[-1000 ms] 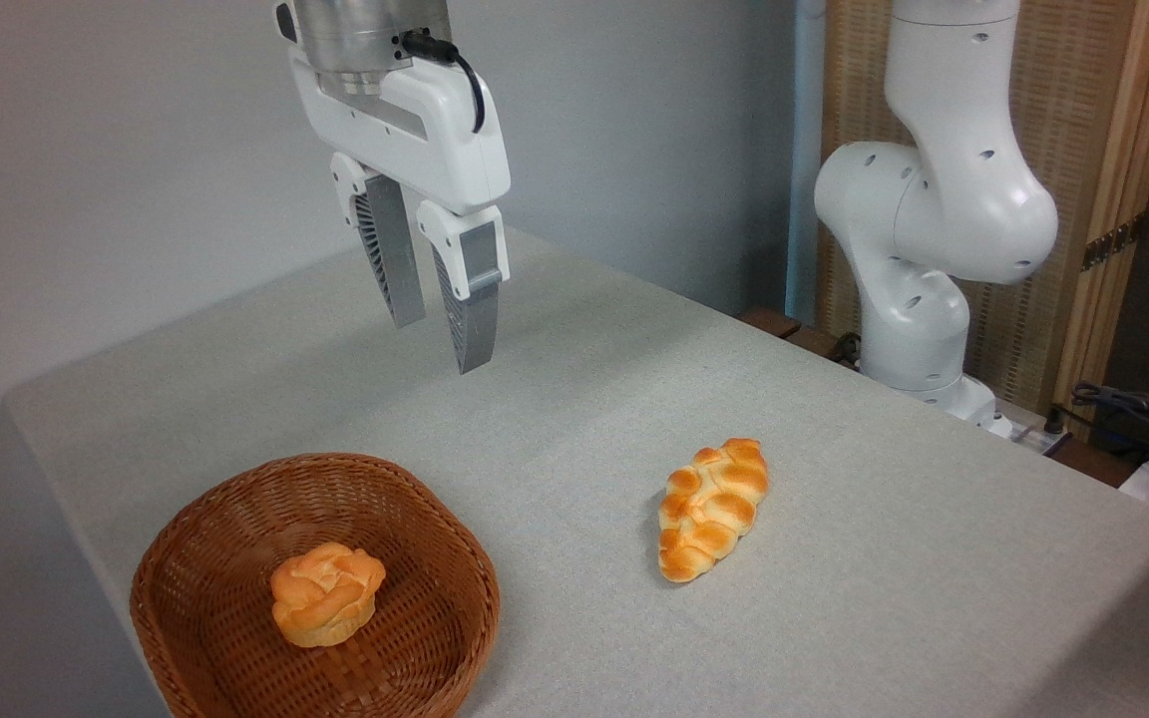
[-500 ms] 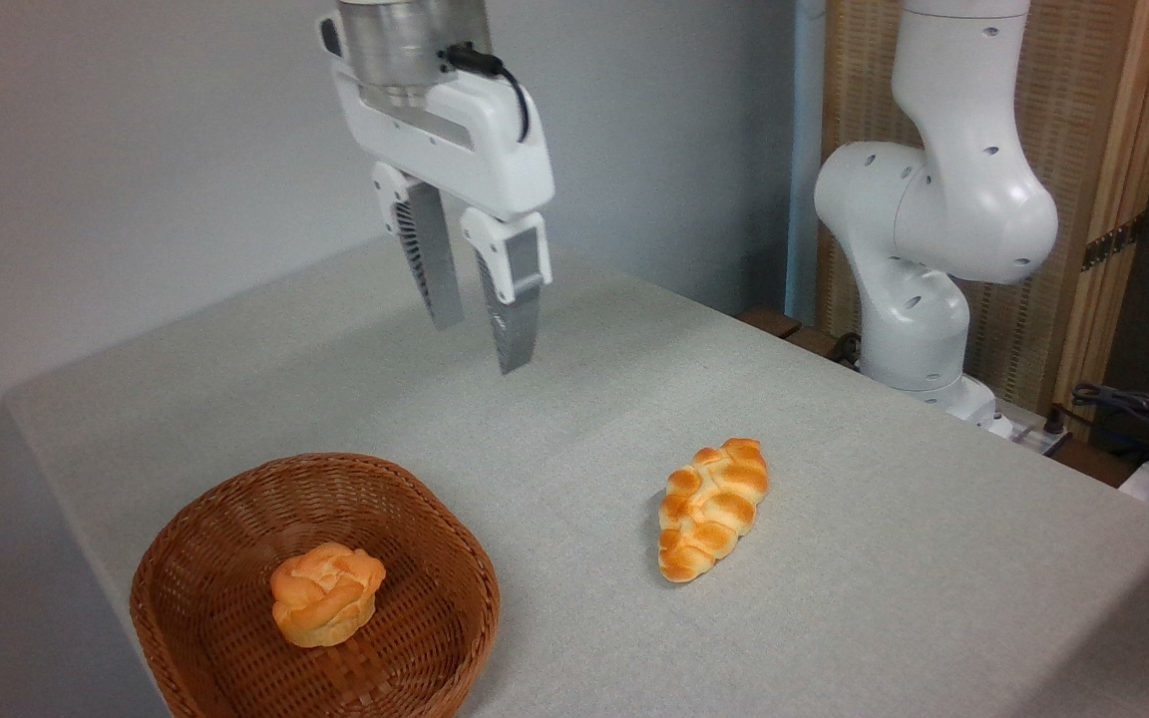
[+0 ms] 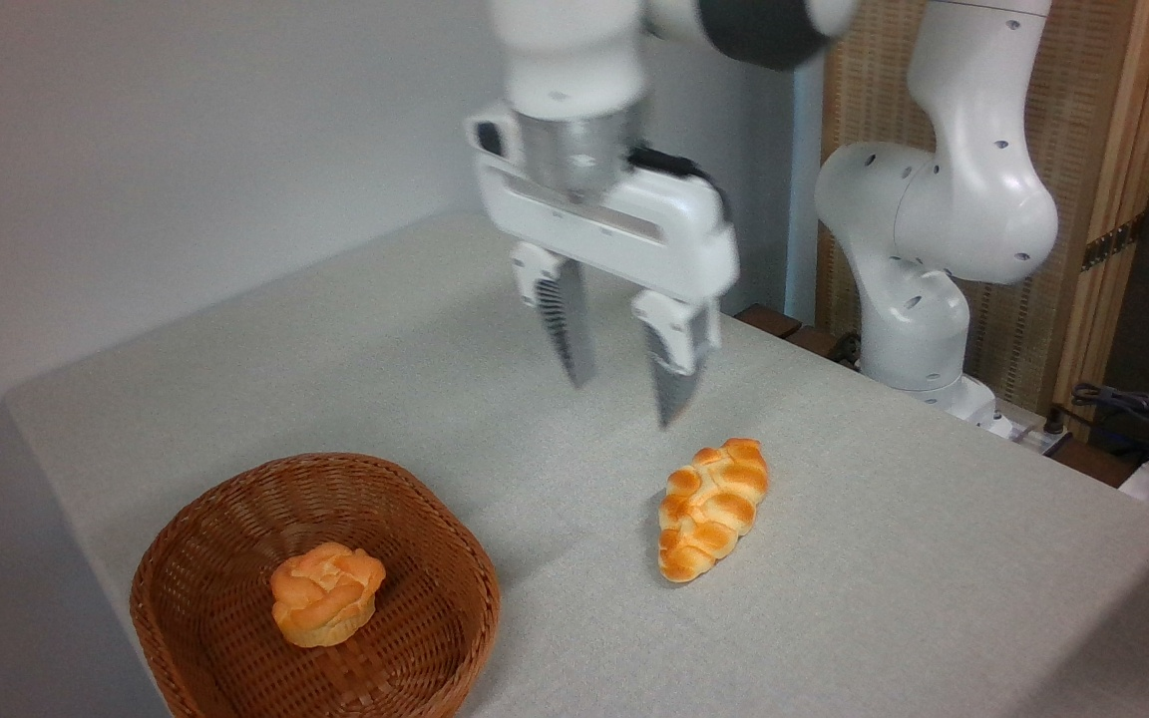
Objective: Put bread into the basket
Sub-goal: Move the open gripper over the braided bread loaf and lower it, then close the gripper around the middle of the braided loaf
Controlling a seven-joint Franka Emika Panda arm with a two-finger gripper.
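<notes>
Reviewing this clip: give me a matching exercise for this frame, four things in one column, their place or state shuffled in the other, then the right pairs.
Things:
1. bread
2. bun
3. gripper
4. basket

Place or state:
A. open, in the air, empty
B. lying on the table, right of the basket
C. inside the basket
D. at the near left of the table, holding one item

Pairs: 1-B, 2-C, 3-A, 4-D

round orange bun point(image 3: 326, 594) sits near table's point(image 3: 934, 558) front left; wood slat screen point(image 3: 1108, 170) & cables point(image 3: 1138, 414) back right.
</notes>
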